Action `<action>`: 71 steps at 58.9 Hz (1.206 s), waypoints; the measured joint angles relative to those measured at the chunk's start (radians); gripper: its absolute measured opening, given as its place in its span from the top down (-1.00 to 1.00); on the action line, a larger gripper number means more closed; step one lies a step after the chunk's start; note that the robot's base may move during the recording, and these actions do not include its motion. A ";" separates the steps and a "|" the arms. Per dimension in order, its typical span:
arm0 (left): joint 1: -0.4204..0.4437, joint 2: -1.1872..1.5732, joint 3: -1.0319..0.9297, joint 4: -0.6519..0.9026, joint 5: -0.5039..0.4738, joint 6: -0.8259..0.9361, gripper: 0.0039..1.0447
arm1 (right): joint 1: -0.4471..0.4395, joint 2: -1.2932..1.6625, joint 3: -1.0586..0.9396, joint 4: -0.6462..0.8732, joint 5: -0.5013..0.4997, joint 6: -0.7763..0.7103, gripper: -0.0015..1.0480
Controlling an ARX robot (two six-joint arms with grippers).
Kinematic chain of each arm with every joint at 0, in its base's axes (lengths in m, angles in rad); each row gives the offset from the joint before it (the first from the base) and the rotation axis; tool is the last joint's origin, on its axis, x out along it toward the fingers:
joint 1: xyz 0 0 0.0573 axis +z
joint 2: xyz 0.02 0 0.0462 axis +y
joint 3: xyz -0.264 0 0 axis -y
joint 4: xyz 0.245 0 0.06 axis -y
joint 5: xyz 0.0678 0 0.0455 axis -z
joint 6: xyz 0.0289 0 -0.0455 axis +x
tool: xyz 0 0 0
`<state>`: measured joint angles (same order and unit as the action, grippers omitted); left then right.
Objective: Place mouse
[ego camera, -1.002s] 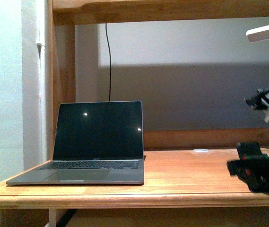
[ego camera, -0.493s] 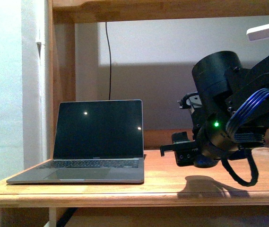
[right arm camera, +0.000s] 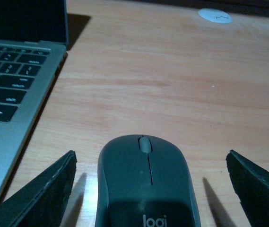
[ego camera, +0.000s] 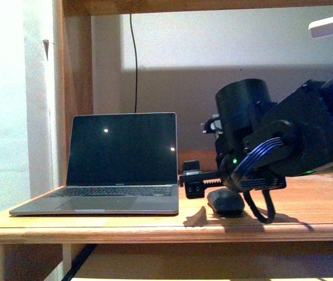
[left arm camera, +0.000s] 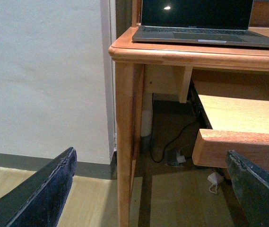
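The mouse [right arm camera: 146, 189] is matt plastic, the desk [right arm camera: 172, 85] smooth grained wood, the laptop [ego camera: 96, 204] matt metal with glossy screen [ego camera: 122, 149].

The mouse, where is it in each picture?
Front view: the mouse sits on the desk, just right of the laptop.
Left wrist view: not in it.
Right wrist view: it lies inside the open right pincer.
Shared landmark: the laptop, seen in all three.

Wooden desk [ego camera: 96, 227] across front view, 6 o'clock. Grey wall [ego camera: 242, 52] behind it: upper band lit, lower part in shadow. Black cable [ego camera: 135, 64] hangs down wall, 11 o'clock. Wooden shelf [ego camera: 213, 6] overhead, 12 o'clock. White wall [ego camera: 8, 117] at 9 o'clock. Left wrist view: pale floor [left arm camera: 96, 203], dark baseboard [left arm camera: 11, 161], pull-out tray [left arm camera: 247, 113] under desk.
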<state>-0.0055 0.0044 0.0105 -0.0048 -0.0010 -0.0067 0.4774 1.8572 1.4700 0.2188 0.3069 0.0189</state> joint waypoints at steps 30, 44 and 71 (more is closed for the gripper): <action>0.000 0.000 0.000 0.000 0.000 0.000 -0.86 | -0.356 -0.721 -0.931 0.222 -0.877 -0.103 -0.86; 0.000 0.000 0.000 0.000 0.000 0.000 -0.86 | -0.496 -0.912 -1.202 0.227 -1.146 -0.138 -0.86; 0.000 0.000 0.000 0.000 0.000 0.000 -0.86 | -0.241 -0.645 -1.307 0.536 -0.878 -0.175 -0.86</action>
<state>-0.0055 0.0044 0.0105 -0.0048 -0.0006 -0.0067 0.2367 1.2118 0.1627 0.7551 -0.5709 -0.1566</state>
